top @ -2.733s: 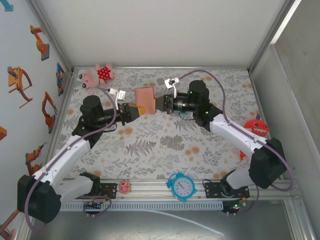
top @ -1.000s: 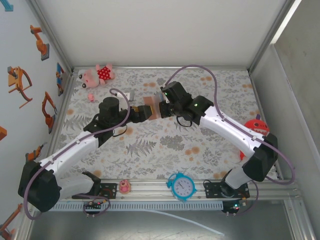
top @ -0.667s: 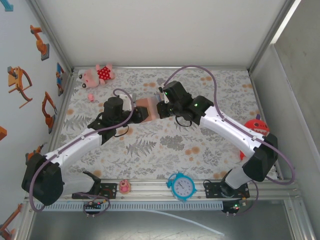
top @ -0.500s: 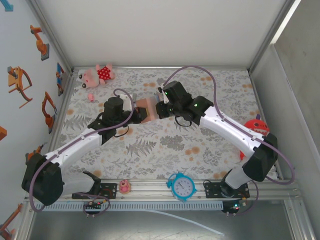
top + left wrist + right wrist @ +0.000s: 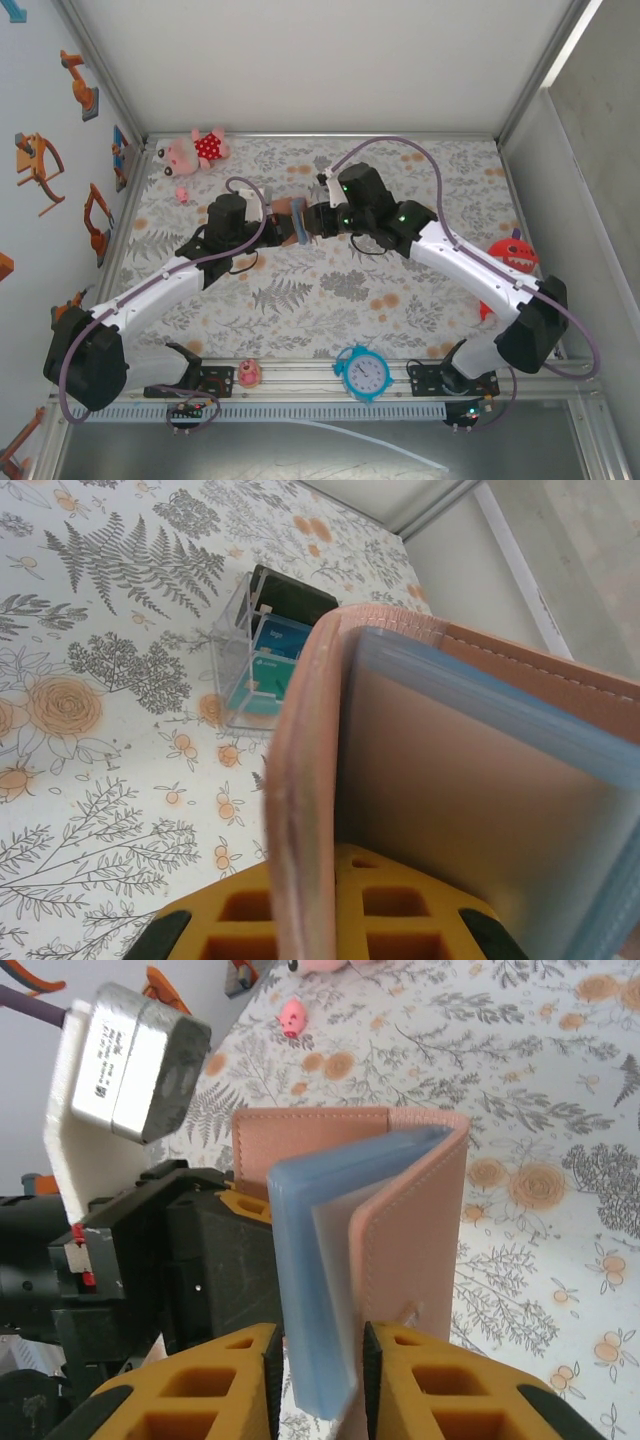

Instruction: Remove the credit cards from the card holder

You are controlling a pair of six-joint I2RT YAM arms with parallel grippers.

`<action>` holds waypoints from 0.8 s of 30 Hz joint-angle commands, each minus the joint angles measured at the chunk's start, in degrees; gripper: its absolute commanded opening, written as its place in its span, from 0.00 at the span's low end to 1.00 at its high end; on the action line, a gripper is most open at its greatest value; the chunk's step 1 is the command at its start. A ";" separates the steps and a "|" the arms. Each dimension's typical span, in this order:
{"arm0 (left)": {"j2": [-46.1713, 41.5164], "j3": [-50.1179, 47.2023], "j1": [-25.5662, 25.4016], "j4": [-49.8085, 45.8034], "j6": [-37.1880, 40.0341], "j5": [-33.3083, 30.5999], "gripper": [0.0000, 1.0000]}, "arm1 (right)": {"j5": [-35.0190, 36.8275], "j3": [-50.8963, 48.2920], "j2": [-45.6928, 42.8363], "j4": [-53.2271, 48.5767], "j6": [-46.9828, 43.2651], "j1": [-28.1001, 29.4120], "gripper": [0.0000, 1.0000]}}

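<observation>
Two matching robot arms. The left arm (image 5: 150,295) and right arm (image 5: 470,265) are built from smooth white tubular links joined by bulky, rounded black joint housings. A purple-grey cable (image 5: 400,140) loops loosely along each arm up to the wrist. Small green lights (image 5: 400,212) glow on a black joint of the right arm. Each arm ends in a black base block (image 5: 195,375). The left fingers (image 5: 400,880) and right fingers (image 5: 255,1360) are orange-yellow plastic moulded with square pockets, set on black mounts. The left wrist carries a silver-grey box camera (image 5: 130,1060) with a printed label, on a white bracket.
</observation>
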 commanded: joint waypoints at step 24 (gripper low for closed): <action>-1.29 -1.01 -0.21 12.46 -6.26 8.95 0.00 | 1.36 -0.75 -1.30 0.96 -0.38 -0.54 0.22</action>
